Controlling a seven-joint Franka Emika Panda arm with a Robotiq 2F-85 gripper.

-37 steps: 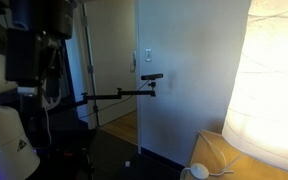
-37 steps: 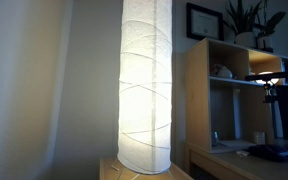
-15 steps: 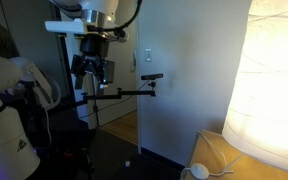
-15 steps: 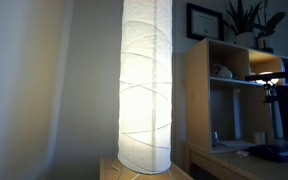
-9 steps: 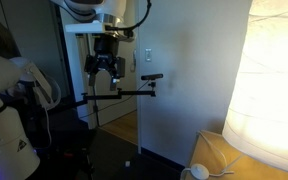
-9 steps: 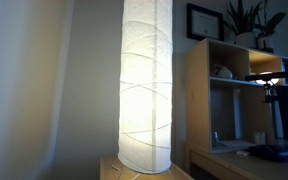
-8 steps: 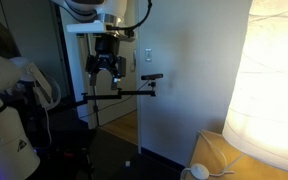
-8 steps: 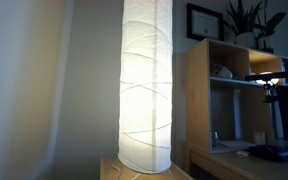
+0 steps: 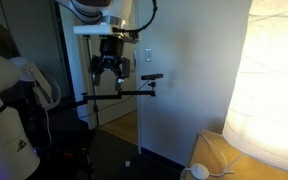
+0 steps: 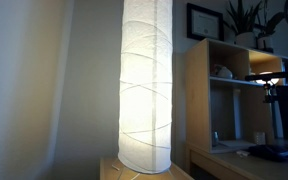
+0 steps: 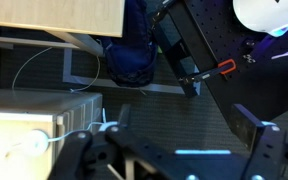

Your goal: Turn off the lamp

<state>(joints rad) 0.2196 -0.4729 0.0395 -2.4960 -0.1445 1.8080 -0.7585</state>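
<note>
The lamp [image 10: 146, 85] is a tall crinkled white paper column, glowing warm white, standing on a wooden base [image 10: 144, 172]. In an exterior view the lamp [image 9: 272, 80] fills the right edge, and a thin white cord [image 9: 222, 158] lies on its base. My gripper [image 9: 109, 76] hangs high in the air well to its left, pointing down, far from the lamp. In the wrist view the gripper [image 11: 184, 121] is open, with only dark carpet between its fingers [image 11: 246, 126]. A white cord [image 11: 34, 65] loops at the left.
A camera on a boom arm [image 9: 152, 78] juts out just below and beside the gripper. A round white object [image 9: 198, 172] lies on the lamp's wooden base. A wooden shelf unit [image 10: 234, 110] stands beside the lamp. A blue bag [image 11: 134, 55] and black gear [image 11: 199, 50] lie below.
The arm has swung into view from the left and carried the open gripper rightward and slightly down, toward the boom camera. The lamp stays lit.
</note>
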